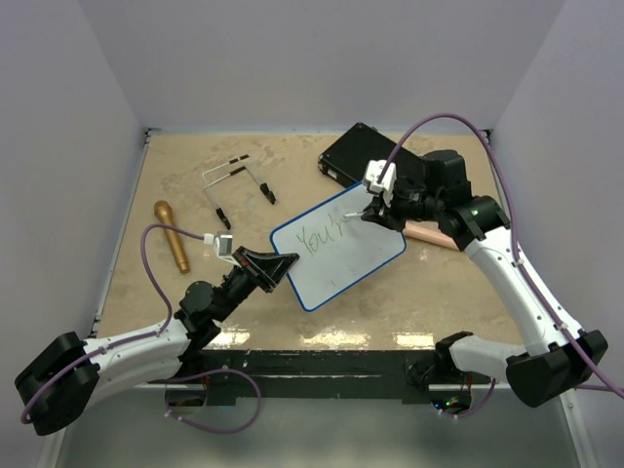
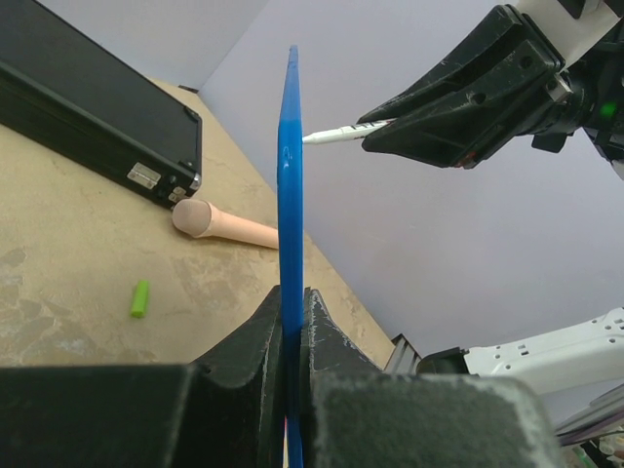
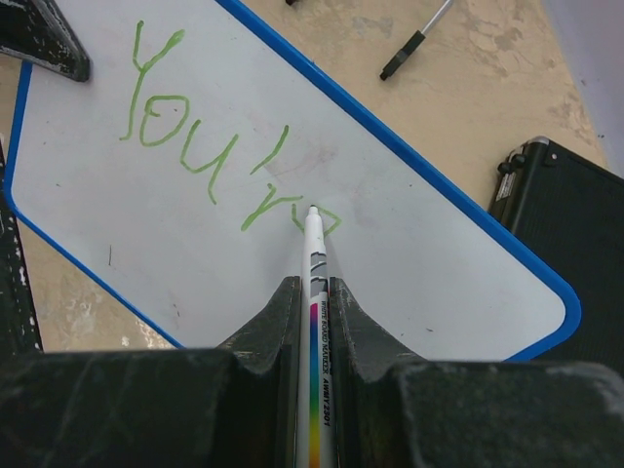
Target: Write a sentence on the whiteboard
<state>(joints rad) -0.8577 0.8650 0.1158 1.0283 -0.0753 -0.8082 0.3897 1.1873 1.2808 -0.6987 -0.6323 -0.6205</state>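
Note:
The whiteboard (image 1: 341, 249), white with a thin blue rim, is held tilted above the table; my left gripper (image 1: 283, 268) is shut on its left edge. In the left wrist view the board's blue edge (image 2: 290, 195) rises straight between the black fingers (image 2: 255, 341). My right gripper (image 1: 375, 213) is shut on a white marker (image 3: 315, 263). Its tip touches the board (image 3: 409, 244) at the last green stroke. The sentence (image 3: 210, 161) so far reads "You'r" and the start of the next letter in one green line.
A black case (image 1: 366, 156) lies behind the board at the back right. A tan cylinder (image 1: 429, 234) lies under the right arm. A gold-brown microphone (image 1: 171, 234) and a metal stand (image 1: 234, 180) lie at the left. A small green cap (image 2: 141, 297) lies on the table.

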